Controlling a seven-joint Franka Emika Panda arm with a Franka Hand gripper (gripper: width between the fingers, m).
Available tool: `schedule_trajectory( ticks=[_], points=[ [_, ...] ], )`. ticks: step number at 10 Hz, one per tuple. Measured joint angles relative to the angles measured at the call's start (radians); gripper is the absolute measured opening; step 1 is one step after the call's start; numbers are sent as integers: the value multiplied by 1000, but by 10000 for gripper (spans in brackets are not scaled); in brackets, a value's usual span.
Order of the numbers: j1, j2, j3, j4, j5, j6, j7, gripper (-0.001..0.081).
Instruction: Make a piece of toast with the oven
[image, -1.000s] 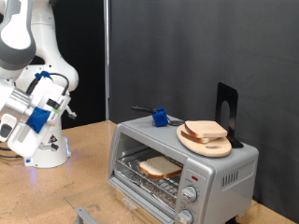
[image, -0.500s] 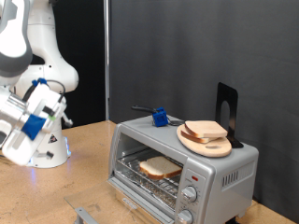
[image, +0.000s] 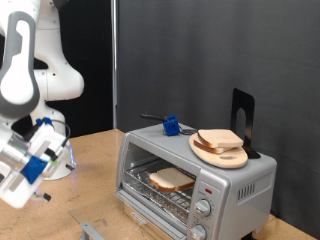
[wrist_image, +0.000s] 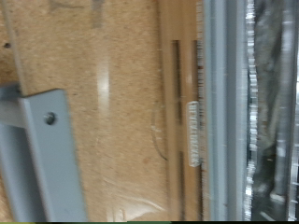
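Note:
The oven (image: 235, 185) is a silver box at the exterior view's right, with knobs at its lower right front. One piece of toast (image: 172, 179) lies inside it on the wire rack, and the door looks dropped open. Two more slices rest, stacked, on a round wooden board (image: 222, 155) on the oven's roof. My gripper (image: 18, 180) hangs low at the exterior view's far left, well away from the oven and well above the tabletop, with nothing seen between its fingers. The wrist view is blurred and shows only the tabletop (wrist_image: 112, 93) and shiny metal (wrist_image: 252, 112).
A small blue object (image: 171, 126) and a black upright stand (image: 243, 118) also sit on the oven's roof. The grey metal piece (image: 90, 231) in front of the oven is the handle of its open glass door. A grey bar (wrist_image: 37, 159) crosses the wrist view. A black curtain backs the scene.
The arm has swung down and toward the exterior view's lower left, carrying the gripper farther from the oven. The oven, the slices and the board have not moved.

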Motion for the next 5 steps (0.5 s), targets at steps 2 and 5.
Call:
schedule_trajectory(
  ticks=[2,5],
  points=[
    [0,86,22,13,65,39,-72,808],
    [0,193,64,45,149,60,-146,808]
  ],
)
